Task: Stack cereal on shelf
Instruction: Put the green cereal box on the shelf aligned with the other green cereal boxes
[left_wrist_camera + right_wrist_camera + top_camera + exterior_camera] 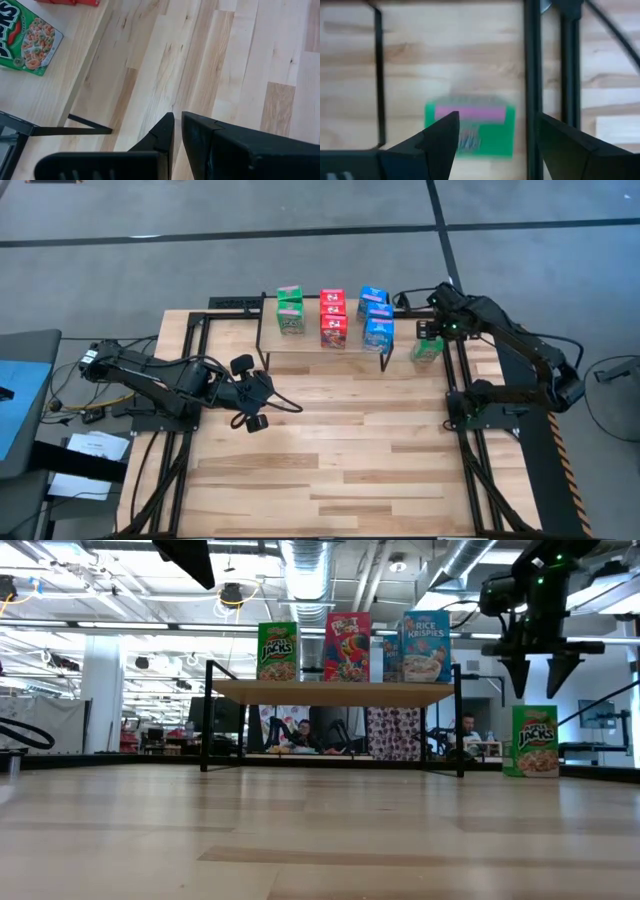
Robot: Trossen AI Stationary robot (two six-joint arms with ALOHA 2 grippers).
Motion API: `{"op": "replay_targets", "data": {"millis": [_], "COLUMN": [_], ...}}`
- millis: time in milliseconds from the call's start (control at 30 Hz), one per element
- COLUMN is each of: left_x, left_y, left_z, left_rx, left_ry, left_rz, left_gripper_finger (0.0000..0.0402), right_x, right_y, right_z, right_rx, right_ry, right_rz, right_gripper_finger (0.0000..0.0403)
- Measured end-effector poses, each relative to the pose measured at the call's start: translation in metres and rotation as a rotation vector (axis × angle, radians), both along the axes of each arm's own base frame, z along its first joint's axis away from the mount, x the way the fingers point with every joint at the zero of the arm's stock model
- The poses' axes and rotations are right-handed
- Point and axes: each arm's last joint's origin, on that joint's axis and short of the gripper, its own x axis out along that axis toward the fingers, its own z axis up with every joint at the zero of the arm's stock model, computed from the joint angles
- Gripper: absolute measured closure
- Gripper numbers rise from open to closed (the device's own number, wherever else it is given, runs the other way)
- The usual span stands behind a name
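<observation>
Left of the shelf, out over the slatted tabletop, the left gripper just hangs there with its jaws pinched together and nothing in them. On the shelf itself the cereal lines up by colour: the green Apple Jacks boxes at the left end, the red Froot Loops boxes in the middle, the blue Rice Krispies boxes at the right end. In the high view each colour looks like more than one box bunched together, but I can't count them for sure. Right of the shelf, just past its right legs, one more green Apple Jacks box stands upright on the tabletop by the black frame rail. The right gripper sits directly above that box, jaws spread wide and pointing down, not touching it, gripping nothing.
</observation>
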Motion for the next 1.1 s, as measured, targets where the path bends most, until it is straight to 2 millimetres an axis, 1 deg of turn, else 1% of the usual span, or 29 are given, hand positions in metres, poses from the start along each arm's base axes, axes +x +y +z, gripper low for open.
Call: {"op": "replay_targets", "data": {"millis": [200, 433, 533, 733, 933, 1100], "left_x": [0.0, 0.0, 0.0, 0.0, 0.0, 0.0], "left_y": [0.0, 0.0, 0.0, 0.0, 0.0, 0.0], "left_z": [0.0, 0.0, 0.0, 0.0, 0.0, 0.0], "left_rx": [-0.01, -0.025, -0.027, -0.033, -0.032, -0.032], "left_ry": [-0.005, -0.014, -0.013, -0.011, -0.011, -0.011], "left_rz": [0.011, 0.03, 0.029, 0.025, 0.025, 0.025], "left_gripper_finger": [0.0377, 0.0377, 0.0377, 0.0377, 0.0377, 0.0377], "right_x": [0.0, 0.002, 0.0, -0.012, -0.012, -0.014], "right_y": [-0.007, -0.014, -0.013, -0.008, -0.003, 0.001], "right_z": [-0.003, -0.011, -0.01, -0.012, -0.013, -0.013], "right_rx": [-0.021, -0.022, -0.033, 0.043, 0.119, 0.171], "right_ry": [0.023, 0.102, 0.138, 0.212, 0.193, 0.21], "right_rz": [-0.027, -0.087, -0.103, -0.146, -0.094, -0.084], "right_gripper_finger": [0.0127, 0.0127, 0.0127, 0.0127, 0.0127, 0.0127]}}
